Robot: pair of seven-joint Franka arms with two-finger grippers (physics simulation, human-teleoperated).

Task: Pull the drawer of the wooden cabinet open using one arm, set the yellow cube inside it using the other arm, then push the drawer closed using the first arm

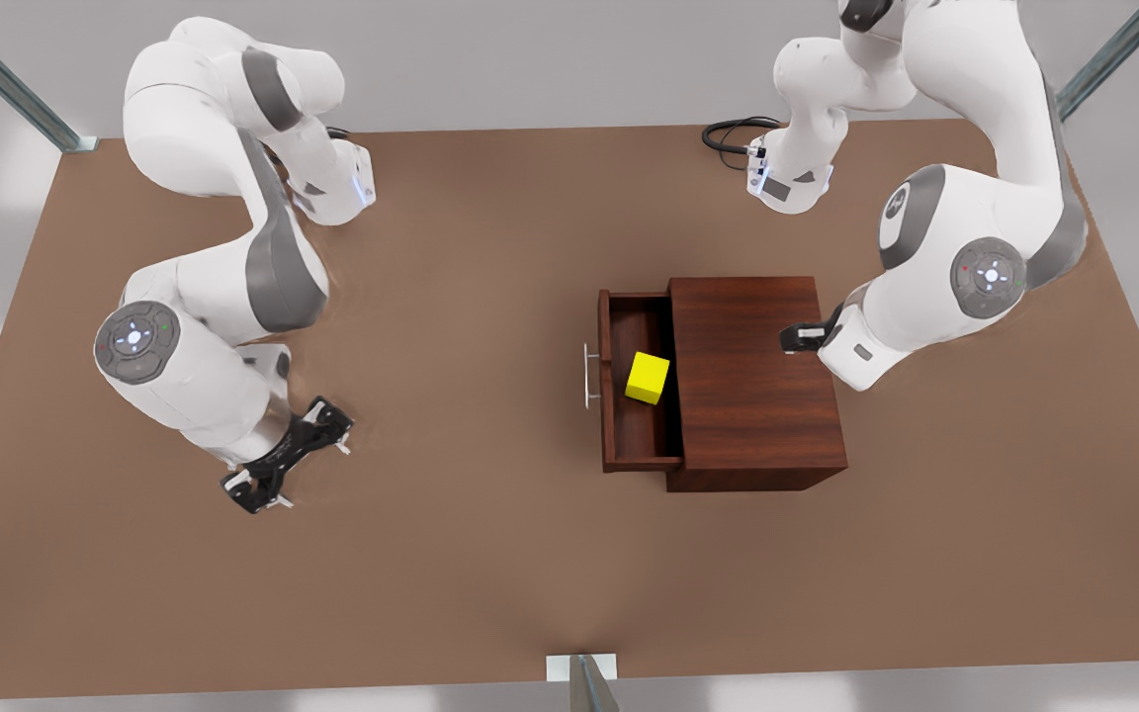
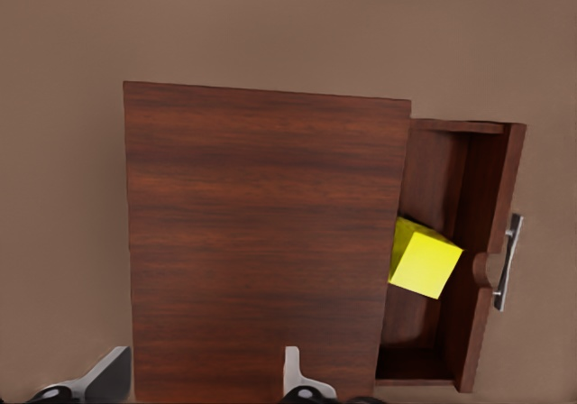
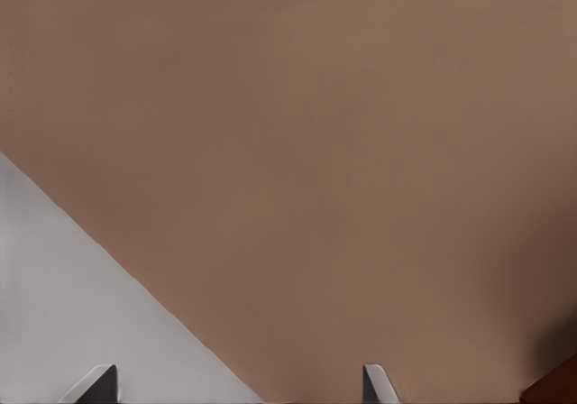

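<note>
The wooden cabinet [image 1: 752, 376] stands on the brown desk [image 1: 481, 554], toward the front view's right. It is a dark red-brown box with clear wood grain and a plain flat top. Its drawer [image 1: 634, 430] is pulled out toward the front view's left; it is a shallow tray of the same wood, and a thin silver bar handle [image 1: 587, 376] sits on its front panel. The yellow cube [image 1: 648, 377] lies inside the drawer, about in the middle of its length, close to the edge of the cabinet top. It is small, bright and plain, and it is turned askew to the drawer walls. The left hand [image 1: 793, 338] hangs over the cabinet top at the side away from the drawer, its fingers [image 2: 293, 372] spread apart and gripping nothing. The right hand [image 1: 305, 467] waits high over the bare desk at the front view's left, well apart from the cabinet, also with its fingers [image 3: 377, 384] spread and holding nothing.
</note>
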